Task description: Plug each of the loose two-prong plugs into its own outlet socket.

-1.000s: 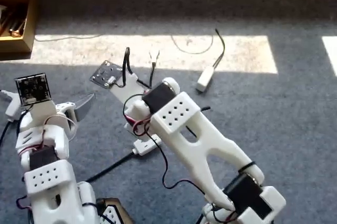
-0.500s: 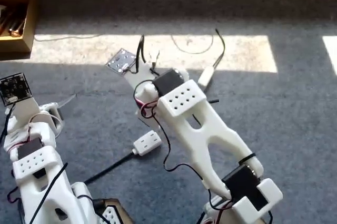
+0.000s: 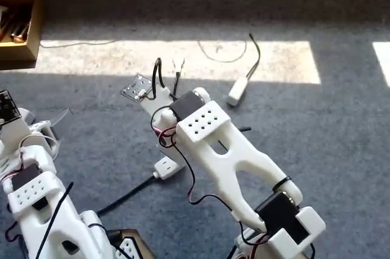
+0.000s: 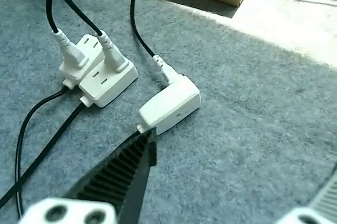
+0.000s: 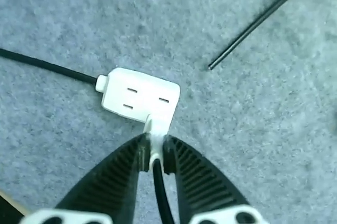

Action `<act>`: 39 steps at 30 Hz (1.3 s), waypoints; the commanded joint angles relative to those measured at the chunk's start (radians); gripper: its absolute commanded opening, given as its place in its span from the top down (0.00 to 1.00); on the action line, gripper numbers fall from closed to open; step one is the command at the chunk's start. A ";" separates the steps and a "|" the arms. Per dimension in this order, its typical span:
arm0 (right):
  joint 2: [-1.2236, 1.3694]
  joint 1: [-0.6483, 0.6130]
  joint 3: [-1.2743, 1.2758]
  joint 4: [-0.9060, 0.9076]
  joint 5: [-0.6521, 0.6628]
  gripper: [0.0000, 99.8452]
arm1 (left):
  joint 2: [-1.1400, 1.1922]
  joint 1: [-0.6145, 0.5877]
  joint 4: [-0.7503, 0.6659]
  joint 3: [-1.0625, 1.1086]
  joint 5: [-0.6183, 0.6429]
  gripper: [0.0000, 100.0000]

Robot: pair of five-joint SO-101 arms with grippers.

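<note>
Currently right claw [image 5: 154,151] pinching plug [image 5: 156,140] (touching outlet socket [image 5: 138,97]); left claw [image 4: 237,174] spread.

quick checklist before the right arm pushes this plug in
1. Right gripper shut on the plug: ok.
2. Outlet socket slots uncovered: ok.
3. Plug over the slots: not ok, it sits at the socket's edge.
4. Prongs straight: cannot tell, hidden.
5. Left gripper open, apart from this socket: ok.
</note>
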 commanded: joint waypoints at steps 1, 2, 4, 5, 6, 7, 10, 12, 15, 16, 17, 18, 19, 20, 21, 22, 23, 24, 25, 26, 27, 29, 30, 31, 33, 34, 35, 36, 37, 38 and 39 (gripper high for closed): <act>-0.016 -0.007 -0.005 -0.041 -0.009 0.99 | 0.002 -0.005 -0.038 -0.004 -0.009 0.53; -0.016 -0.007 -0.005 -0.051 -0.009 0.99 | 0.002 -0.005 -0.054 0.007 -0.009 0.53; -0.015 -0.007 -0.005 -0.062 -0.011 0.99 | 0.002 -0.005 -0.091 0.033 -0.009 0.53; -0.015 -0.007 -0.005 -0.061 -0.011 0.99 | 0.002 -0.004 -0.109 0.041 -0.009 0.53; -0.015 -0.007 -0.007 -0.056 -0.011 0.99 | 0.002 -0.004 -0.121 0.047 -0.009 0.53; -0.015 -0.007 -0.007 -0.054 -0.011 0.99 | 0.002 -0.002 -0.126 0.048 -0.009 0.53; -0.015 -0.007 -0.018 -0.028 -0.009 0.99 | 0.002 0.001 -0.127 0.045 -0.009 0.53; -0.015 -0.007 -0.048 0.007 -0.009 0.99 | 0.002 0.004 -0.127 0.045 -0.009 0.53; -0.015 -0.007 -0.124 0.047 -0.009 0.99 | 0.002 0.019 -0.127 0.047 -0.009 0.53; -0.013 -0.007 -0.147 0.059 -0.009 0.99 | 0.002 0.021 -0.127 0.047 -0.009 0.53; -0.012 -0.007 -0.166 0.067 -0.009 0.99 | 0.002 0.022 -0.124 0.047 -0.009 0.53; -0.012 -0.007 -0.180 0.071 -0.009 0.99 | 0.002 0.022 -0.124 0.047 -0.009 0.53; -0.012 -0.007 -0.191 0.071 -0.009 0.99 | 0.002 0.022 -0.124 0.047 -0.009 0.53; -0.008 -0.007 -0.197 0.071 -0.009 0.99 | 0.002 0.022 -0.124 0.047 -0.009 0.53; -0.007 -0.007 -0.199 0.067 -0.009 0.99 | 0.002 0.022 -0.124 0.047 -0.009 0.53; -0.005 -0.007 -0.199 0.064 -0.008 0.99 | 0.002 0.022 -0.124 0.047 -0.009 0.53; -0.004 -0.007 -0.197 0.062 -0.008 0.99 | 0.002 0.022 -0.124 0.047 -0.009 0.53; -0.002 -0.007 -0.196 0.058 -0.008 0.99 | 0.002 0.024 -0.124 0.047 -0.009 0.53; 0.004 -0.007 -0.194 0.053 -0.008 0.99 | 0.002 0.024 -0.126 0.047 -0.009 0.53; 0.010 -0.007 -0.189 0.048 -0.008 0.99 | 0.002 0.024 -0.126 0.047 -0.009 0.53; 0.021 -0.008 -0.188 0.042 -0.008 0.99 | 0.002 0.024 -0.126 0.047 -0.009 0.53; 0.045 -0.008 -0.176 0.028 -0.009 0.99 | 0.002 0.024 -0.126 0.047 -0.009 0.53; 0.058 -0.008 -0.171 0.027 -0.009 0.99 | 0.002 0.022 -0.126 0.047 -0.009 0.53; 0.068 -0.008 -0.166 0.027 -0.009 0.99 | 0.002 0.022 -0.127 0.047 -0.009 0.53; 0.077 -0.008 -0.163 0.016 -0.009 0.99 | 0.002 0.019 -0.127 0.047 -0.009 0.53; 0.077 -0.008 -0.160 0.004 -0.009 0.99 | 0.002 0.019 -0.127 0.047 -0.009 0.53; 0.077 -0.008 -0.160 -0.002 -0.009 0.99 | 0.002 0.019 -0.127 0.047 -0.009 0.53; 0.079 -0.008 -0.160 -0.004 -0.008 0.99 | 0.002 0.019 -0.127 0.047 -0.009 0.53; 0.081 -0.008 -0.160 -0.005 -0.006 0.99 | 0.002 0.019 -0.127 0.047 -0.009 0.53; 0.082 -0.007 -0.160 -0.007 -0.006 0.99 | 0.002 0.019 -0.127 0.047 -0.009 0.53; 0.082 -0.007 -0.160 -0.007 -0.006 0.99 | 0.002 0.019 -0.127 0.047 -0.009 0.53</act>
